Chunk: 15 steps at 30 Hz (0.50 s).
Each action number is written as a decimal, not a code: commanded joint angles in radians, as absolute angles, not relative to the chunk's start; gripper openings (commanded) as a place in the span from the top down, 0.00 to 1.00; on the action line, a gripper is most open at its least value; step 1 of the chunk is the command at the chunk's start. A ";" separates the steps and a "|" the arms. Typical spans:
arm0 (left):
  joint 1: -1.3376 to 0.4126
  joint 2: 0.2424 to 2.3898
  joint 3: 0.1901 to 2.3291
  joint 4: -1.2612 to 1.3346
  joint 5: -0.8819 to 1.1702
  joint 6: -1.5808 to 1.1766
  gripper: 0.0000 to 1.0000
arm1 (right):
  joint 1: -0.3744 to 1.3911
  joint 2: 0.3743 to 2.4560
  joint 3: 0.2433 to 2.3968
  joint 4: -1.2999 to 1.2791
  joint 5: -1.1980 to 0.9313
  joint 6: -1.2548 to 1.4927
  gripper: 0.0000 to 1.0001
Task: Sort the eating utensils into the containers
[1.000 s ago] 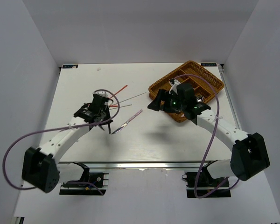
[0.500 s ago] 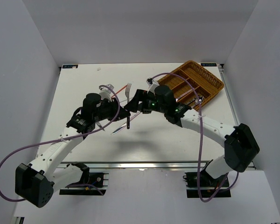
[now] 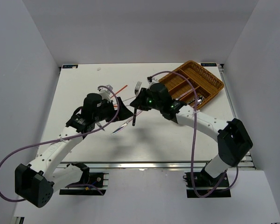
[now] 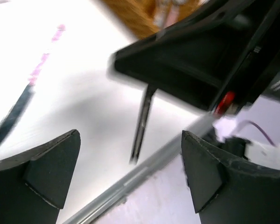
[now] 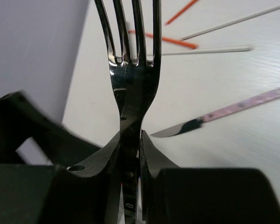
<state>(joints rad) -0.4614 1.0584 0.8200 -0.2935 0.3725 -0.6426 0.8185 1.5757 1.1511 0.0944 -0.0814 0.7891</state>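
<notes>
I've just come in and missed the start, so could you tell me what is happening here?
The right end effector is shut on a fork, held above the table. The left end effector hangs open close beside it. A pink-handled knife and chopsticks lie loose on the table; the wicker tray sits at the far right.

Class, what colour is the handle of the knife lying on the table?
Pink. The knife handle shows best in the right wrist view.

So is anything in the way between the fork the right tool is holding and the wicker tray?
Nothing visible does. The right tool is shut on the fork, and between it and the wicker tray the top view shows only the right arm itself. The knife and chopsticks lie on the fork's other side.
</notes>
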 commanded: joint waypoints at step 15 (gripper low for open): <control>-0.462 0.764 0.885 -0.709 -0.454 -0.417 0.02 | 0.229 1.879 1.414 -0.222 0.304 0.885 1.00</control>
